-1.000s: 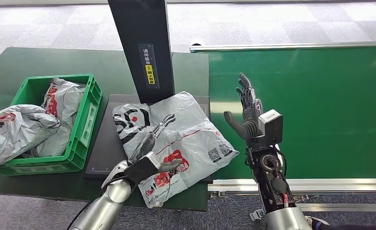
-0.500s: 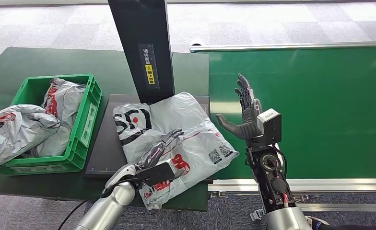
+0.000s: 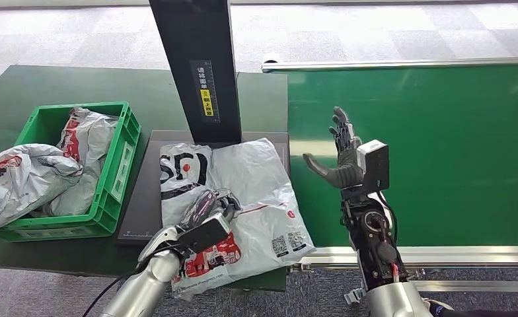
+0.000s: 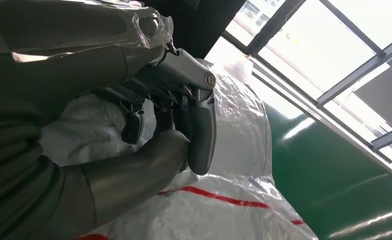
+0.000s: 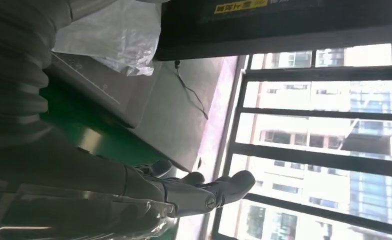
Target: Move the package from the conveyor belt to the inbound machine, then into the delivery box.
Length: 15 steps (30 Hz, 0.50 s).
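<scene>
The package [image 3: 259, 181], a grey-white plastic mailer with red and black print, lies on the black plate of the inbound machine [image 3: 144, 191], and its near end hangs over the table's front edge. My left hand [image 3: 207, 211] is on the package's near left part. Its fingers are curled in and grip the plastic. The left wrist view shows that hand [image 4: 179, 115] bunched on the crinkled package [image 4: 224, 210]. My right hand [image 3: 344, 158] is held upright and open above the green conveyor belt [image 3: 441, 145], just right of the package and not touching it.
The machine's black column [image 3: 197, 66] rises behind the package. A green delivery box [image 3: 121, 165] stands to the left with several packages in it, one [image 3: 12, 178] spilling over its left rim. The belt's metal rail [image 3: 408, 254] runs along the front right.
The package has slid left and toward the table's front edge under my left hand, whose fingers went from stretched out to curled on it. My right hand stayed open and dropped slightly.
</scene>
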Each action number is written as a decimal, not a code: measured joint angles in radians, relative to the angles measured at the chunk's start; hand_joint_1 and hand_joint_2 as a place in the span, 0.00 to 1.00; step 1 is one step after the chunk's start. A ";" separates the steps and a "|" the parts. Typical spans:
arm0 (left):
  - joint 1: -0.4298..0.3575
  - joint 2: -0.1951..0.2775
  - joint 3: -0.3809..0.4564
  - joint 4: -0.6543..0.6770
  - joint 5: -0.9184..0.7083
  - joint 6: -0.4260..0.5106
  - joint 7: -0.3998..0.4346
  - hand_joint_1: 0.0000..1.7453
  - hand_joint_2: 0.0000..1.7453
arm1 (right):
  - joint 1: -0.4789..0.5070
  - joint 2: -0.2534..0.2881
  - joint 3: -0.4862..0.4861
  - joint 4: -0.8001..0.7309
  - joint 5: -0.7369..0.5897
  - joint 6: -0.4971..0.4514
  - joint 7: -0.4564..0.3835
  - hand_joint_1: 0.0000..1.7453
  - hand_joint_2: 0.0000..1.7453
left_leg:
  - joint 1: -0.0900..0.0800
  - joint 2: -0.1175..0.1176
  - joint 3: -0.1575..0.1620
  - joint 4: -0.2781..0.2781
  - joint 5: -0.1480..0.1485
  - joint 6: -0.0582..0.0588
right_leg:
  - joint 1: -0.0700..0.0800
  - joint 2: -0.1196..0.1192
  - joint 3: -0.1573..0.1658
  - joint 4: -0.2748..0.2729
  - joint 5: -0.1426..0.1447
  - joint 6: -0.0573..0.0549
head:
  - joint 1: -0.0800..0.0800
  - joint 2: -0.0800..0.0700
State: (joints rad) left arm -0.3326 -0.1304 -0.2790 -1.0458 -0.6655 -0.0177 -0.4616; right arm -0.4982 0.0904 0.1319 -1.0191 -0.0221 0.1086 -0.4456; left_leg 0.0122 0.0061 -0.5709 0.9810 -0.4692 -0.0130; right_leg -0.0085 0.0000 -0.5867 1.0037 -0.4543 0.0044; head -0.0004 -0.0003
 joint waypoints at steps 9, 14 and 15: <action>0.000 -0.009 0.007 0.000 0.007 -0.002 -0.002 0.99 1.00 | -0.031 0.003 -0.062 0.138 -0.049 -0.029 0.079 0.00 1.00 | 0.000 0.000 0.000 0.000 0.000 0.000 | 0.000 0.000 0.000 0.000 0.000 0.000 | 0.000 0.000; 0.000 -0.015 0.009 0.000 0.016 -0.002 -0.002 1.00 1.00 | -0.050 -0.002 -0.045 0.196 0.077 -0.149 0.155 0.00 1.00 | 0.000 0.000 0.000 0.000 0.000 0.000 | 0.000 0.000 0.000 0.000 0.000 0.000 | 0.000 0.000; 0.000 -0.015 0.010 0.000 0.016 -0.002 -0.002 1.00 1.00 | -0.052 -0.003 -0.041 0.205 0.089 -0.159 0.160 0.00 1.00 | 0.000 0.000 0.000 0.000 0.000 0.000 | 0.000 0.000 0.000 0.000 0.000 0.000 | 0.000 0.000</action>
State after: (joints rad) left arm -0.3324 -0.1456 -0.2689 -1.0456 -0.6494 -0.0194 -0.4639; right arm -0.5503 0.0874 0.0913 -0.8145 0.0666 -0.0506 -0.2853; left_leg 0.0122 0.0061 -0.5709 0.9810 -0.4692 -0.0130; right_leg -0.0084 0.0000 -0.5867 1.0037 -0.4543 0.0044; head -0.0002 -0.0004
